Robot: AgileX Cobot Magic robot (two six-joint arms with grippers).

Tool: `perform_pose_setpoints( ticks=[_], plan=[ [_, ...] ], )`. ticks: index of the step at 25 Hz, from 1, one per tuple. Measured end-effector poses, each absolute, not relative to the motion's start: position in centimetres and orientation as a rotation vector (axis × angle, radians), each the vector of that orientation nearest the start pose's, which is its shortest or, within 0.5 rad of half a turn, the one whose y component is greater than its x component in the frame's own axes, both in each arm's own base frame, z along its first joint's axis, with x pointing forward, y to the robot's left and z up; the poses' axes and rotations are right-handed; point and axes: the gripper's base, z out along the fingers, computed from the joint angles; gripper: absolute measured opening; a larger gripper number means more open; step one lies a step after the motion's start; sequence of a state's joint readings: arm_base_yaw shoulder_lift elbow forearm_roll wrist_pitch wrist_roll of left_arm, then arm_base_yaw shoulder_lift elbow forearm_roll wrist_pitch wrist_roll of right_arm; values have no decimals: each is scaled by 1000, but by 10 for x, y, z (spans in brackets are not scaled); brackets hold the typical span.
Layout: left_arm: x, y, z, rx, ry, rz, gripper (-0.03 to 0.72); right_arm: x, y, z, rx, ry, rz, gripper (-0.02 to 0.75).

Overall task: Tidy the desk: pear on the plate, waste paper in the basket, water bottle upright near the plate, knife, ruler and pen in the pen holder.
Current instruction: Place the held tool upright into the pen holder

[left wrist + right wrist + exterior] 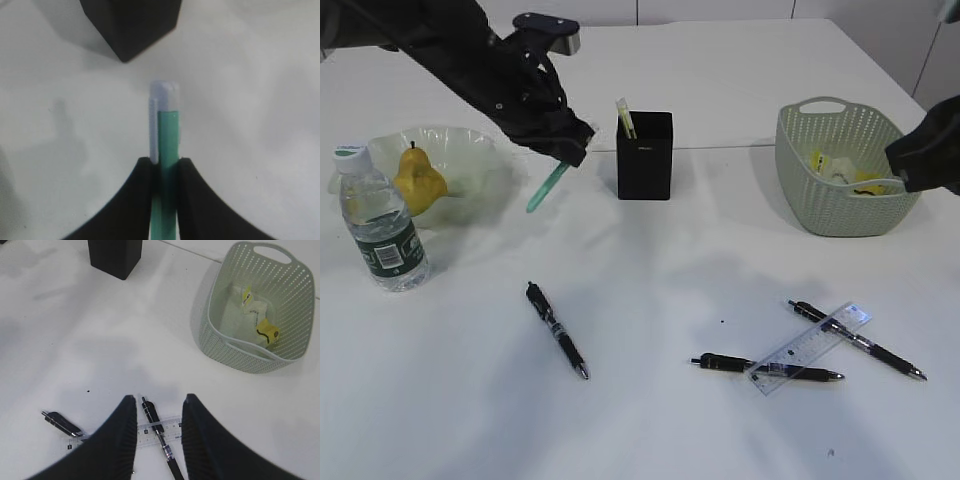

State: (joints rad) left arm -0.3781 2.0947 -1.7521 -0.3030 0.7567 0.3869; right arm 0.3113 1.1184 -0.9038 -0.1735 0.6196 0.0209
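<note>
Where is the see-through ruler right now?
In the exterior view the ruler lies flat on the desk at the front right, slanted across two black pens, in front of the basket.

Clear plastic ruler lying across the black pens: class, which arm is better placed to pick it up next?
Probably the right. Its open gripper hangs high by the basket, behind the clear plastic ruler, while the left gripper is shut on a green utility knife near the black square pen holder.

A pale wall (pixel 720 10) with thin vertical seams rises behind the table under soft, even light.
</note>
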Motion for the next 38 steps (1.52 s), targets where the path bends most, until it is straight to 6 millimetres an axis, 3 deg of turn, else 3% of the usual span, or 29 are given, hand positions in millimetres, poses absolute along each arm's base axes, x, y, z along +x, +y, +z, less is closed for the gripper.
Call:
perform_pose_setpoints(
  ticks=[9, 22, 32, 38],
  plan=[
    [449, -195, 247, 618, 2240, -341, 71, 221, 62, 323, -444, 2263, -19, 262],
    [453, -197, 252, 537, 2188, -385, 69, 221, 62, 323, -444, 2263, -19, 262],
    [469, -195, 268, 426, 1934, -300, 69, 221, 62, 323, -444, 2263, -19, 262],
    [461, -213, 259, 375, 1801, -274, 69, 221, 62, 323, -444, 2261, -18, 262]
  ],
)
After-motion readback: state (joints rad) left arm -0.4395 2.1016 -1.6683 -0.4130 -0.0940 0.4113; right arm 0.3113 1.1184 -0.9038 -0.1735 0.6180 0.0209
